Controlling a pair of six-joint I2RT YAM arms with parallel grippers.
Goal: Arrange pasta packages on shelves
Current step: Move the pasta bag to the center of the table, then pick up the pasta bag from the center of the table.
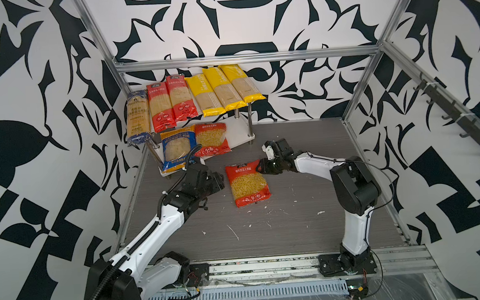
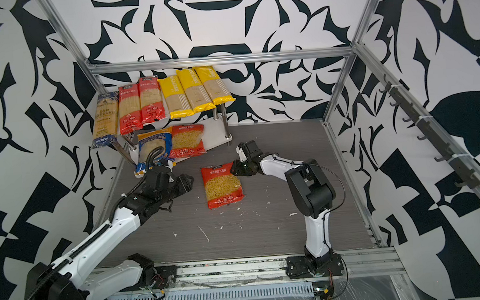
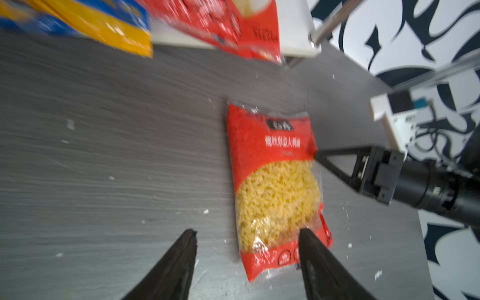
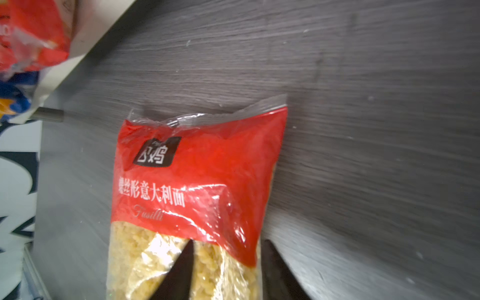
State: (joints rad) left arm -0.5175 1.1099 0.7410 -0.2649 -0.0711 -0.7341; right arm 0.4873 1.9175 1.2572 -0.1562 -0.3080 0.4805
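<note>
I saw black-and-white patterned walls (image 1: 253, 18) enclosing a grey wood-grain tabletop (image 1: 294, 224), flecked white, framed by aluminium rails (image 1: 244, 59).

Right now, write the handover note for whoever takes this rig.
Left gripper: open, empty, over the table beside the loose bag.
Right gripper: open, jaws apart across that bag's edge.
Things: six spaghetti packs on the rack's top tier; blue bag and red bag on its lower tier; loose bag flat on the table.
Done: eight shelved.
Left: shelve the loose bag; the lower tier shows bare board beside the red bag.
</note>
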